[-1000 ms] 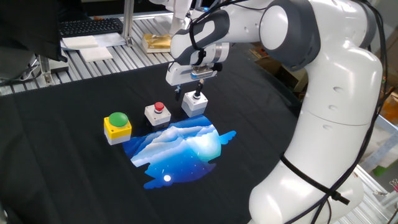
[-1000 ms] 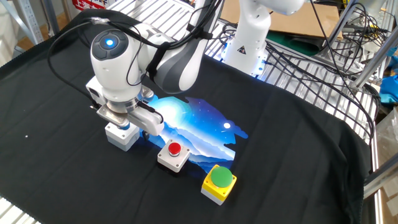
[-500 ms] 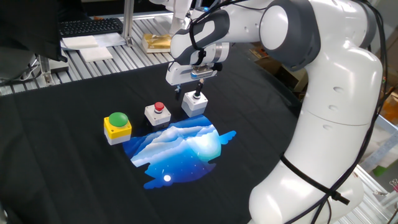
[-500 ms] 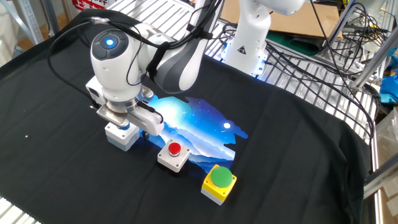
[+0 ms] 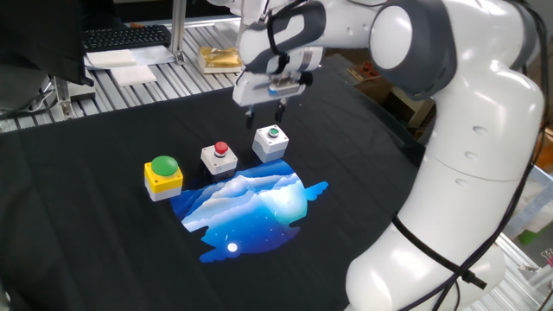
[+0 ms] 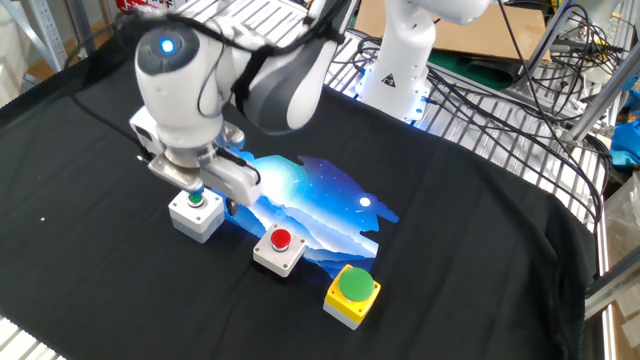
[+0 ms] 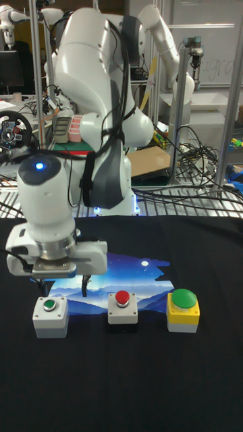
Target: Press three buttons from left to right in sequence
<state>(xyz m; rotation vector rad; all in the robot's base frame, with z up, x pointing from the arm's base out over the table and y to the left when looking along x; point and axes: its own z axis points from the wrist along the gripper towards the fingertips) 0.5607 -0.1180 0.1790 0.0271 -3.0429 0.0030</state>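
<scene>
- Setting: a lab bench draped in black cloth, with a blue-and-white mountain print lying on it; ribbed metal shows at the bench edges, and a keyboard and papers sit beyond the far edge.
- Task items: you have three boxed buttons in a row beside the print's edge. The big green dome on its yellow box stands at one end, the small red button on a white box in the middle, and the small green button on a white box at the other end. The boxes are near one another but not touching.
- Gripper: the gripper hangs just above the small green button, clear of it, so the cap is visible in all three views, though partly covered by the gripper in one. In the one fixed view two dark fingertips point down with a wide gap between them, holding nothing.
- Arm pose: the white arm reaches over the bench from its base at the far side, wrist bent so the gripper points straight down; a blue light glows on the wrist housing.
- Step in hand, as a judgement: the gripper stands over the last box in the row, which suggests you are at the third press or just past it. No view confirms any button has been actuated.
- Next move: if the press counts, lift straight up and clear the row; if not, come straight down, centred on the cap, without nudging the box.
</scene>
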